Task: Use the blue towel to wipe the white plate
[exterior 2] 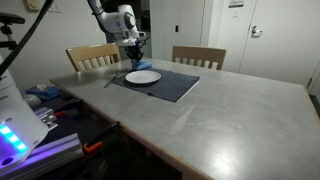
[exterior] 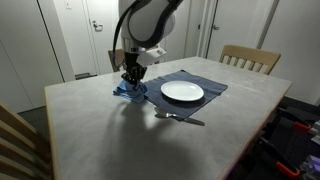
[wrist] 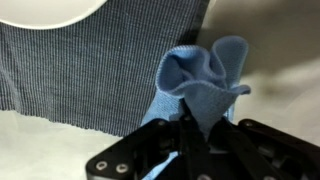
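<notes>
The blue towel (wrist: 200, 85) is bunched up and pinched in my gripper (wrist: 190, 128), which is shut on it. In an exterior view the gripper (exterior: 131, 80) holds the towel (exterior: 128, 91) at the near-left edge of the dark blue placemat (exterior: 205, 80), just left of the white plate (exterior: 182, 92). In an exterior view the gripper (exterior 2: 135, 57) is behind the plate (exterior 2: 142, 76). The plate's rim (wrist: 45, 12) shows at the top left of the wrist view, above the striped placemat (wrist: 80, 70).
A spoon (exterior: 178, 117) lies on the table in front of the plate. Wooden chairs (exterior: 249, 58) (exterior 2: 198, 56) (exterior 2: 92, 55) stand around the grey table (exterior: 90, 130). Equipment and cables sit beside the table (exterior 2: 40, 110).
</notes>
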You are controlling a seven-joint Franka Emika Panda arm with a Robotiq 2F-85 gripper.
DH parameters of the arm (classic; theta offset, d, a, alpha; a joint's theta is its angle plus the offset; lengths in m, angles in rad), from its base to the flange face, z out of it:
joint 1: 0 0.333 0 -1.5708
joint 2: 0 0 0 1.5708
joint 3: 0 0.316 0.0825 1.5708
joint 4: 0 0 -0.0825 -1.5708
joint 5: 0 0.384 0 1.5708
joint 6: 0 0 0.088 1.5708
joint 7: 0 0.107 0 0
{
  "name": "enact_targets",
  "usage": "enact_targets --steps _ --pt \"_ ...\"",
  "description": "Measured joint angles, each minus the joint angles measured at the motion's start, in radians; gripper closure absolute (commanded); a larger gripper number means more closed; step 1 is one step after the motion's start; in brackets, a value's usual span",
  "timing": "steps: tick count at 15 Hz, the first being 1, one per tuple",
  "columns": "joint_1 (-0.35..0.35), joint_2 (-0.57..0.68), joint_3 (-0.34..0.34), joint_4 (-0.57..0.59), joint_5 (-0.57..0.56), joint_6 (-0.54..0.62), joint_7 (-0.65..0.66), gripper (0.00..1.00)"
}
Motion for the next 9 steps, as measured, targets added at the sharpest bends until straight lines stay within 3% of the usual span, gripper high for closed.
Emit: enact_targets --steps 9 --pt "0.004 -0.176 -0.010 -0.082 -0.108 0.019 -0.006 0.98"
